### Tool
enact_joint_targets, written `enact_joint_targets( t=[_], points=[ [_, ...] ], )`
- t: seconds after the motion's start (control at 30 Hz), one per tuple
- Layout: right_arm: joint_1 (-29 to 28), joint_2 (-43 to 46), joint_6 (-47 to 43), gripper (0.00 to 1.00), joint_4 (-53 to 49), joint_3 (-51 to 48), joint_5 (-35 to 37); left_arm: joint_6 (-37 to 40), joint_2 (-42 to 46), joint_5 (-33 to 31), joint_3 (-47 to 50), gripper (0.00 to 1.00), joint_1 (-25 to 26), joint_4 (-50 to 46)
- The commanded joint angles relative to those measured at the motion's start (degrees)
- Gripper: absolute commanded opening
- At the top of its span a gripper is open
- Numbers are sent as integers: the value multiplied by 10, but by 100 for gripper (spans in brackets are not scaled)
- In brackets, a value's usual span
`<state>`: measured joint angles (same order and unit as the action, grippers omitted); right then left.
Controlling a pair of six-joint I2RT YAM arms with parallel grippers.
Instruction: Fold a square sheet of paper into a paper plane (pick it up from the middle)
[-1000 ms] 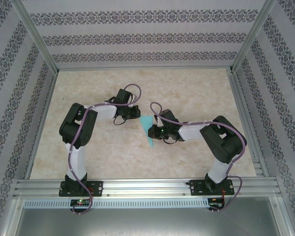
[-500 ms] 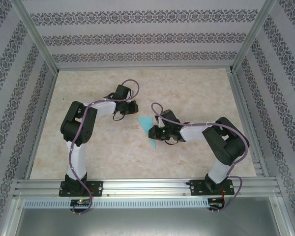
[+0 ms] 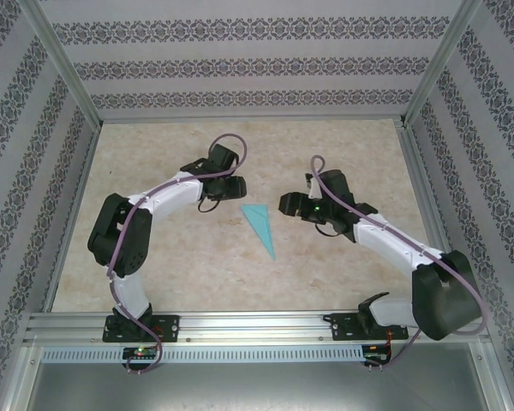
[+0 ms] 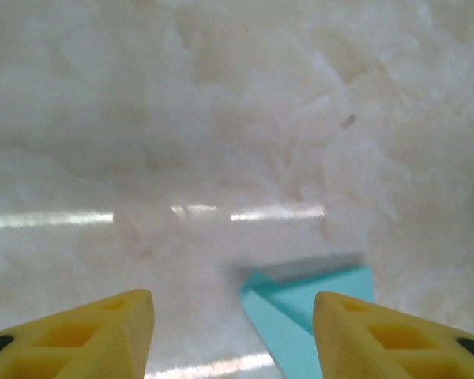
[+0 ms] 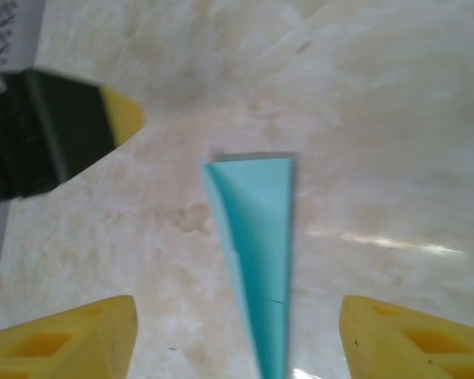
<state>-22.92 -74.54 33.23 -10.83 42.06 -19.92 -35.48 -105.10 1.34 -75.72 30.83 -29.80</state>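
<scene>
Patterned walls close in a pale, marbled worktop [image 3: 154,274], bare but for the plane [image 3: 260,224]. It lies flat near the middle, between the two arms. Its wide end points toward the far wall and its sharp tip toward the arm bases.

The left end effector [image 3: 236,187] hangs just beyond the wide end, fingers spread wide and holding nothing. In its wrist view [image 4: 231,312] the plane's blunt corner [image 4: 300,292] sits just ahead of the yellow fingertips, clear of both.

The right end effector [image 3: 287,204] stands off to the plane's right, also wide and empty. Its wrist view [image 5: 237,316] looks down the length of the plane [image 5: 257,213], with the centre crease running between its fingers. One of the left arm's fingers [image 5: 118,118] shows beyond the wide end.

The folding looks finished: the paper is a narrow dart and nothing grips it. The step in hand seems to be reaching to take the plane with the left arm.

- Draw the right arm up and back along its own side rather than across the paper.
- Keep the fingers spread on the approach so no pad catches an edge.
- The left needs more care, since it sits close to the wide end and a low sweep could flick thin paper.
- Move slowly, because a light dart may skate on this smooth top.
</scene>
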Motion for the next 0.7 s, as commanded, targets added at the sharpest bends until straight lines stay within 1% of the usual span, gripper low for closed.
enact_joint_targets(
  t=[0.0, 0.07, 0.13, 0.27, 0.37, 0.5, 0.67],
  points=[
    [39, 27, -3, 77, -40, -46, 48, -45, 10, -48, -22, 63, 43, -70],
    [60, 42, 0, 83, -40, -65, 55, -60, -2, -74, -37, 70, 75, -89],
    [72, 52, 1, 86, -38, -79, 61, -66, -23, -103, -64, 72, 101, -117],
    [86, 73, 8, 88, -35, -103, 73, -69, -70, -156, -129, 76, 147, -176],
    [90, 84, 11, 88, -35, -114, 78, -75, -104, -171, -169, 77, 168, -214],
    [92, 88, 13, 88, -40, -118, 80, -81, -142, -170, -200, 77, 186, -244],
    [92, 87, 17, 88, -41, -118, 79, -94, -159, -147, -203, 67, 195, -248]
  ],
)
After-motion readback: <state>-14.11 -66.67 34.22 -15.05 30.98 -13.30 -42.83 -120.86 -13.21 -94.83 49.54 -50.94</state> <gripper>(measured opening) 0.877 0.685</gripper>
